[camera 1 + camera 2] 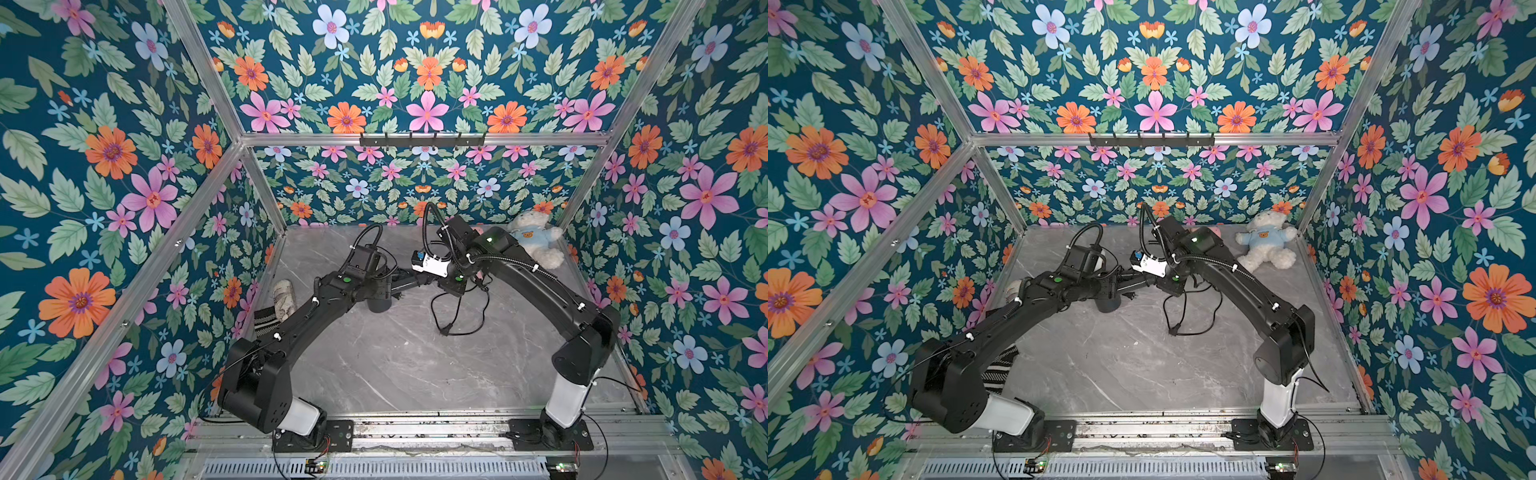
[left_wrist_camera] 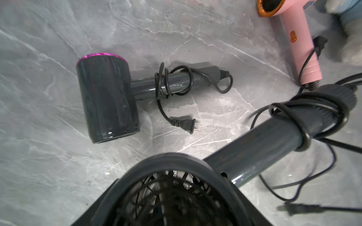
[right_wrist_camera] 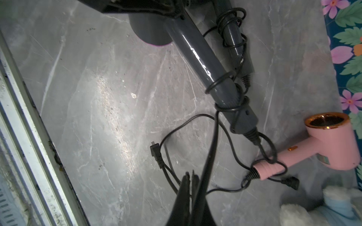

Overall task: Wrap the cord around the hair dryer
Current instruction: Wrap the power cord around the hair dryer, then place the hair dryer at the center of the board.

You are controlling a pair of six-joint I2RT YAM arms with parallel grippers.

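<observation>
The left claw (image 1: 380, 291) clamps the head of the dark grey plastic hair dryer (image 3: 197, 54); the right claw (image 3: 191, 176), pressed together, pinches its thin black cord (image 3: 212, 137) just off the handle end. Roughly two loose turns are on; the plug (image 3: 155, 151) and slack trail beside that claw.

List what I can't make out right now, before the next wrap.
- Left tool: its contact is hidden by the held hair dryer in the left wrist view, and cut by the edge in the right wrist view.
- Pink hair dryer: head cut by the edge in the left wrist view; mostly behind the right arm in both top views.
- Trailing plug: blurred in the left wrist view.
</observation>
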